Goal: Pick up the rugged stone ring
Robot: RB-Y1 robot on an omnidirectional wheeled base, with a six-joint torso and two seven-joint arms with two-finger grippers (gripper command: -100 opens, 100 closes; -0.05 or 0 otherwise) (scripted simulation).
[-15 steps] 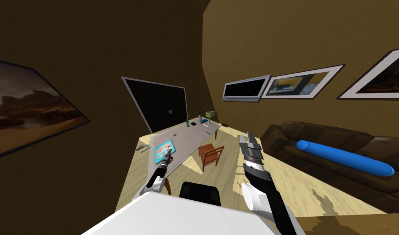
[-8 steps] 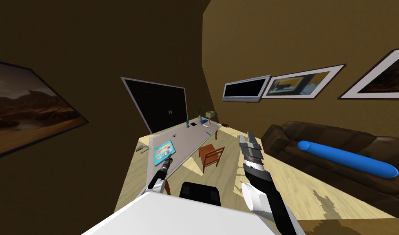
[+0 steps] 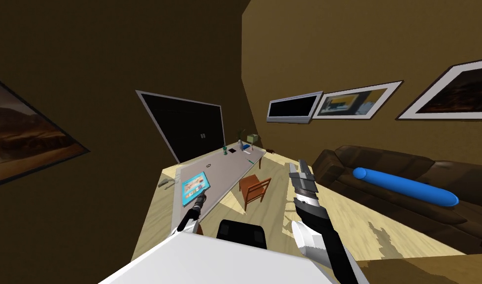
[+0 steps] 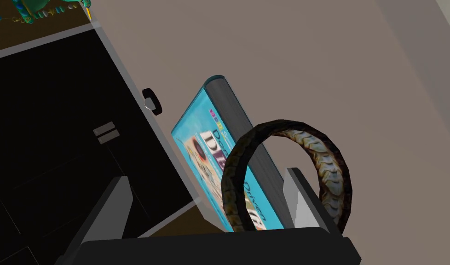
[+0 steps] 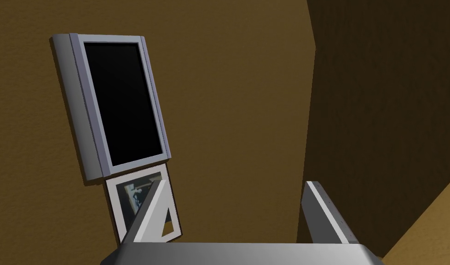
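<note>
On the far left wall hangs a framed landscape painting (image 3: 23, 138). To its right, against the far wall, stands a grey-framed black panel (image 3: 186, 129) with two small handles. In front of the panel runs a long grey table (image 3: 230, 170).

A blue-covered book (image 3: 195, 183) lies on the near part of the table. A small dark ring (image 3: 209, 164) lies farther along, apart from the book. Several small items stand at the far end, among them a greenish box (image 3: 253, 138); I cannot tell what it contains.

My left gripper (image 3: 201, 197) hovers over the table's near end, just near of the book, with its jaws spread wide. The rugged stone ring (image 4: 323, 154), scaly brown and tan, sits at this gripper. One finger (image 4: 307, 202) stands inside the ring's opening, and the gripper body hides the ring's lower arc. I cannot tell whether the finger touches the band. The ring stands in front of the book and covers part of its cover.

Right of the table stands an orange-brown chair (image 3: 255, 189). My right gripper (image 3: 300, 163) is raised over the floor right of the chair, jaws spread.

On the right wall hangs a dark screen (image 3: 292, 107). Below it, a dark brown sofa (image 3: 373, 160) carries a long blue cylinder (image 3: 405, 186).
</note>
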